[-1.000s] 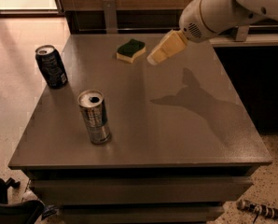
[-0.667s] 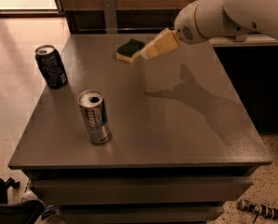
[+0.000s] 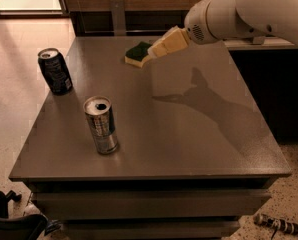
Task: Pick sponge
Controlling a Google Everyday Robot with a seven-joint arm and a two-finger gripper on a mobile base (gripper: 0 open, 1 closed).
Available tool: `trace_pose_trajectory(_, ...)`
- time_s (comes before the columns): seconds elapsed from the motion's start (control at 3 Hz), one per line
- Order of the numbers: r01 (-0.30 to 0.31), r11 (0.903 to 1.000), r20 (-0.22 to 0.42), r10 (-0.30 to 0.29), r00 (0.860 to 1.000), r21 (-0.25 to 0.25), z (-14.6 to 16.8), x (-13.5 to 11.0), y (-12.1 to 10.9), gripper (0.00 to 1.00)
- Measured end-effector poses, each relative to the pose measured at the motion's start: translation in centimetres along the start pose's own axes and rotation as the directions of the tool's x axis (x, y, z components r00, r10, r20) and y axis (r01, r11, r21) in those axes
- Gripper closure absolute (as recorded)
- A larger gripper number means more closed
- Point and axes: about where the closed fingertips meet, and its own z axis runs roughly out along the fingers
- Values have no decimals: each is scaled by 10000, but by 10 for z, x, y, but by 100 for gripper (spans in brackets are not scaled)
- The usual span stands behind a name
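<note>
The sponge (image 3: 137, 53) lies flat near the far edge of the grey table (image 3: 189, 134); it has a dark green top over a pale yellow base. My gripper (image 3: 156, 49), with cream-yellow blocky fingers, reaches in from the upper right on a white arm. Its tips overlap the sponge's right end in the camera view. They hover well above the table and do not touch the sponge.
A dark soda can (image 3: 55, 71) stands at the table's left edge. A silver can (image 3: 101, 125) stands nearer the front left. A dark counter (image 3: 269, 84) runs along the right side. A wheeled base part (image 3: 9, 219) sits on the floor at the lower left.
The arm and gripper have moved left toward the sponge, from beside it to overlapping its right end. The sponge and both cans have not moved.
</note>
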Motion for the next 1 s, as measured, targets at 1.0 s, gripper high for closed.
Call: trace_pose_trajectory(1.0, -1350, 9861, 1160, 1459, 9825, -970, 119, 11, 24, 0)
